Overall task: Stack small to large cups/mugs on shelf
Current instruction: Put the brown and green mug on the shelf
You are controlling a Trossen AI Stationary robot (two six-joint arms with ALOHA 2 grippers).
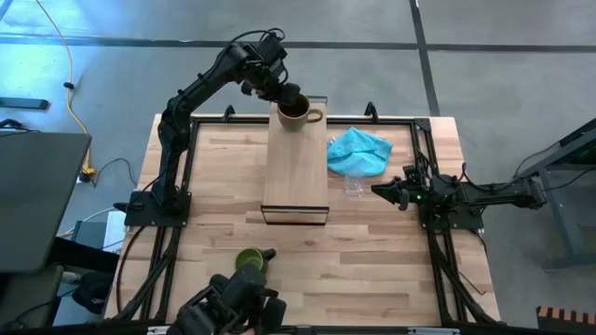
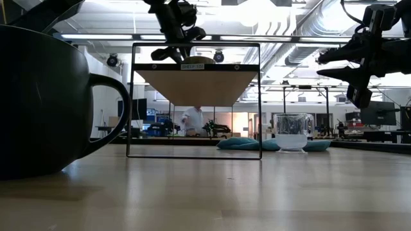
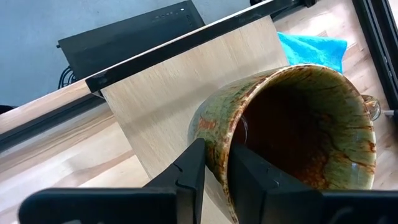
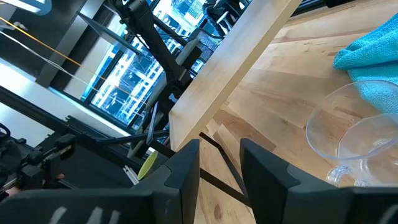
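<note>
The brown-tan mug (image 1: 296, 113) is at the far end of the light-wood shelf (image 1: 296, 177), its handle toward the table's right. My left gripper (image 1: 282, 93) is shut on it from the far side. Whether the mug's base touches the board, I cannot tell. The dark green mug (image 1: 250, 259) stands on the table near the front edge and looms at the left of the low view (image 2: 45, 96). The clear glass cup (image 1: 354, 184) stands on the table beside the turquoise cloth (image 1: 359, 151). My right gripper (image 1: 380, 190) is open and empty, just right of the glass cup (image 4: 348, 146). My left gripper pinches the mug's wall at the rim (image 3: 217, 134), opposite the handle side, with one finger (image 3: 252, 177) inside the mug and one finger (image 3: 189, 171) outside. The fingers slant down from the far left. The mug (image 3: 298, 124) sits mouth up over the shelf (image 3: 168, 99).
The shelf is raised on a thin dark frame (image 2: 196, 154) in the table's middle. The cloth (image 2: 247, 144) lies right of it. Dark rails (image 1: 177, 177) run along the table's sides. A person shows far off in the room (image 2: 192, 119).
</note>
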